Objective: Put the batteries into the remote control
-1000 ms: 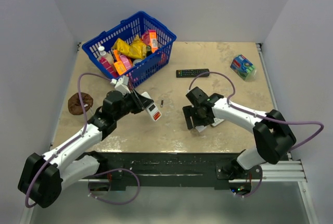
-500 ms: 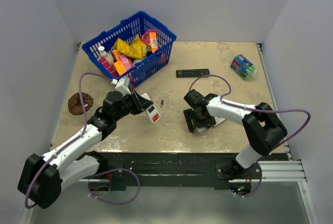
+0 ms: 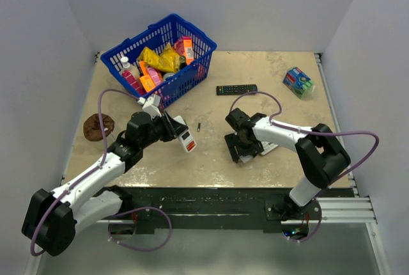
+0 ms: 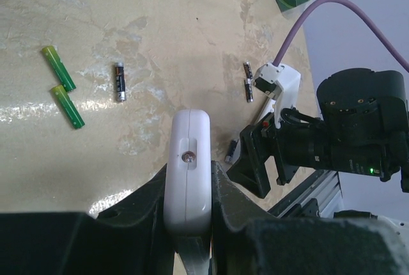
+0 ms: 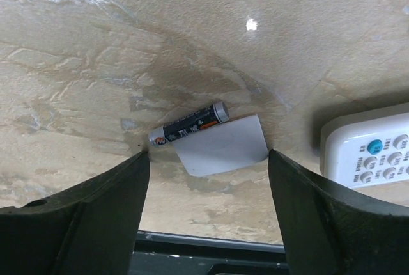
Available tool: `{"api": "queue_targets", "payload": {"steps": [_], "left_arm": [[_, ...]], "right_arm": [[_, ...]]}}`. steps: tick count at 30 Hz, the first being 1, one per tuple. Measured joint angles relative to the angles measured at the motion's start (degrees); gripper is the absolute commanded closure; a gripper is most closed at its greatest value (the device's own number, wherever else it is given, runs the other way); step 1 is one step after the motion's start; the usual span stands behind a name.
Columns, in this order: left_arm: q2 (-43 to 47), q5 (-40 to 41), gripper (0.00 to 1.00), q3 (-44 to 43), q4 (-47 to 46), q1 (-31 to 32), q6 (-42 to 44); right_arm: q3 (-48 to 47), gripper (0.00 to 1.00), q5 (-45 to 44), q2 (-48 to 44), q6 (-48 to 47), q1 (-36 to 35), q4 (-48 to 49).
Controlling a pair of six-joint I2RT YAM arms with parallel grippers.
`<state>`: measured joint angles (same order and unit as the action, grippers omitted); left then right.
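From above, we see our left claw (image 3: 171, 128) pinching the small white remote with the red panel (image 3: 185, 135), lifted off the table (image 3: 268, 80) and angled toward the middle, presumably so its battery slot can be reached from the other side. One dark battery (image 3: 199, 126) lies on the tabletop just beyond the remote. Our right claw (image 3: 243, 149) is down low over the table beside a second white remote (image 3: 267, 148), which is not the one we are loading. The blue basket (image 3: 160, 57), the black remote (image 3: 236, 89) and the sponge pack (image 3: 298, 82) stay well out of the work.

In the left wrist view, the fingers (image 4: 153, 192) are pressed against both long sides of the remote (image 4: 187, 172), holding it end-on. Two green batteries (image 4: 62, 94) and a dark one (image 4: 119, 82) lie loose on the table ahead; another dark one (image 4: 247, 81) lies further right, near our right arm.

In the right wrist view, the claw (image 5: 208, 192) is spread wide, empty, straddling a dark battery (image 5: 188, 124) that rests touching a small white cover piece (image 5: 220, 145). We judge it is lined up to close on that battery
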<state>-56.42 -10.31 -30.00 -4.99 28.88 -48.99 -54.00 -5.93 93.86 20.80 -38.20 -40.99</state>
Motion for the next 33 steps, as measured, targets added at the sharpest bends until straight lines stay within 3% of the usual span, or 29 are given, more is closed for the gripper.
{"api": "queue_targets", "payload": {"steps": [13,19,23,33], "left_arm": [[-0.3,-0.8,1.00,-0.2,0.0,-0.1,0.4],[-0.8,-1.3,1.00,-0.2,-0.1,-0.2,0.4],[-0.9,-1.5,1.00,-0.2,-0.1,-0.3,0.4],[-0.9,-1.5,1.00,-0.2,0.0,-0.4,0.7]], "right_arm": [[0.0,0.34,3.8,0.2,-0.7,0.1,0.3],[0.0,0.18,4.0,0.2,-0.6,0.1,0.2],[0.0,0.17,3.7,0.2,-0.5,0.0,0.1],[0.1,0.30,3.6,0.3,-1.8,0.0,0.1]]}}
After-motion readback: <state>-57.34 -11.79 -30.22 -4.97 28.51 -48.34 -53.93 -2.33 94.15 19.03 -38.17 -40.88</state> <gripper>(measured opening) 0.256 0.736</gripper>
